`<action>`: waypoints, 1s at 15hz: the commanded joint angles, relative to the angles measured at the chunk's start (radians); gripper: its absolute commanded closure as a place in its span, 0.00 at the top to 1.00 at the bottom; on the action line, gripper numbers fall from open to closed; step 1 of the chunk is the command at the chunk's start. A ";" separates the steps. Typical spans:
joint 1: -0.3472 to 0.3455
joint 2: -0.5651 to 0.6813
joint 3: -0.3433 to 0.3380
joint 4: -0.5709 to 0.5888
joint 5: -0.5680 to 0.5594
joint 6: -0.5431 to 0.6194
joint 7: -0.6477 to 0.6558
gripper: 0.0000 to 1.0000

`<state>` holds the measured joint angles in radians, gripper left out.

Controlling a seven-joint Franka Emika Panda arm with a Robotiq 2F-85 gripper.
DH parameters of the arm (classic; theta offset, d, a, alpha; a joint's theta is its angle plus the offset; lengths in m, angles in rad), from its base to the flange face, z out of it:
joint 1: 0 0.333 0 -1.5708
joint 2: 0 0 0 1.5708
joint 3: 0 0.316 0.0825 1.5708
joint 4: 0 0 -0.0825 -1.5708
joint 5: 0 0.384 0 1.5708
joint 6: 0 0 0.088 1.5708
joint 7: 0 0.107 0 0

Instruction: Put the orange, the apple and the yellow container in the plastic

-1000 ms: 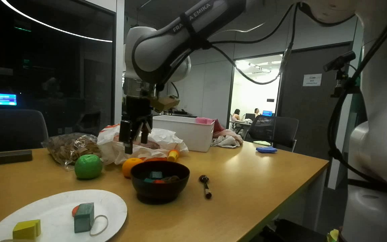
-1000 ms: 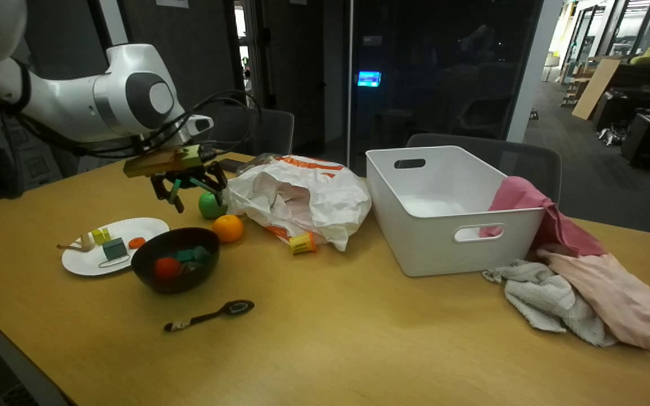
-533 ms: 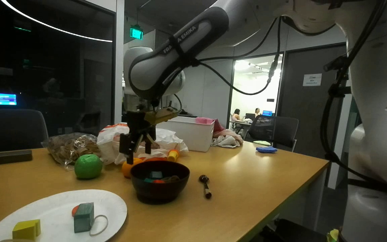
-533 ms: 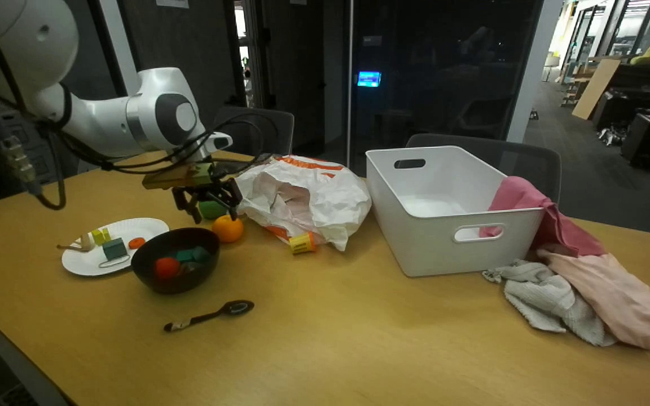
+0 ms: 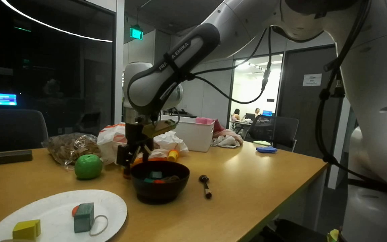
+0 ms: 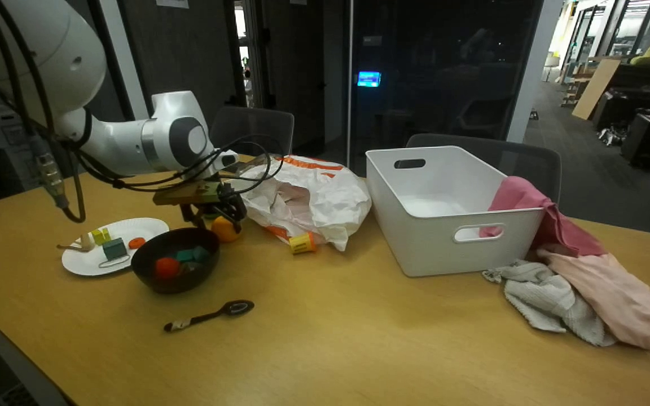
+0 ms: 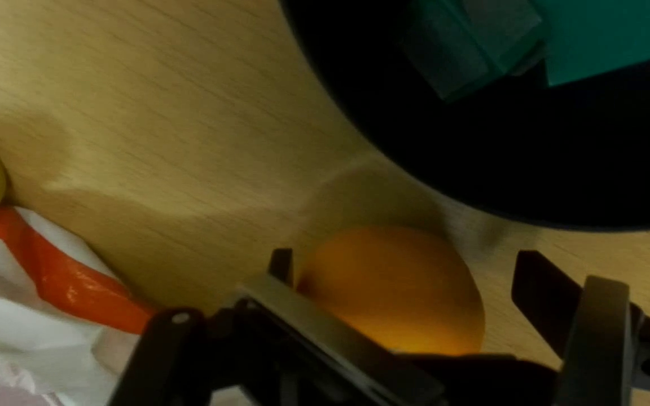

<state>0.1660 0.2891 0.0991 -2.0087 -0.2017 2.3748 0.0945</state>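
The orange sits on the table between the fingers of my open gripper. In the wrist view a gap shows at the right finger, while the left finger is close to the fruit; I cannot tell whether it touches. In both exterior views the gripper is low beside the dark bowl and partly hides the orange. The green apple is on the table nearby, mostly hidden in an exterior view. The yellow container lies at the mouth of the white plastic bag.
The dark bowl with blocks stands right beside the gripper. A paper plate with blocks, a black spoon, a white bin with a pink cloth, and a clear bag are also on the table.
My gripper has come down from above the orange to around it, staying open. The orange, apple, yellow container and bag have not visibly moved.
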 commanded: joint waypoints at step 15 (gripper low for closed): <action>-0.017 -0.134 0.069 -0.045 0.152 -0.208 -0.258 0.56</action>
<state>0.1518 0.2471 0.1317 -2.0342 -0.1112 2.2951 -0.0890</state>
